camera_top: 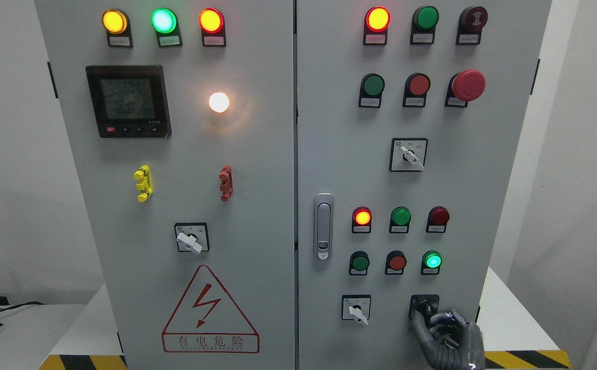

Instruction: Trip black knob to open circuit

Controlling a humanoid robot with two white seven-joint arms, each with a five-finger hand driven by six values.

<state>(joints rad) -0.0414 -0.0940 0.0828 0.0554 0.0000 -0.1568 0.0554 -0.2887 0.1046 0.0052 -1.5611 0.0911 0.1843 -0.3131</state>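
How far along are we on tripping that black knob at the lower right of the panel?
Done: the right hand has reached the black knob low on the right door, fingers curled up against it. In hand: the grip itself; whether the fingers fully close on the knob cannot be told. Left: the turn. Nothing here shows it tripped, and the green lamp above is lit. The left hand is not in view.

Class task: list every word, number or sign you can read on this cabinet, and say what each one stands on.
"有电危险": red-bordered warning sign with lightning bolt, left door.
Small line beneath it: too blurred to read.
Meter screen: unreadable.
Lamp and button label plates: too small.
Selector switch plates: too small.
Black knob, touched by the right hand: no readable text.
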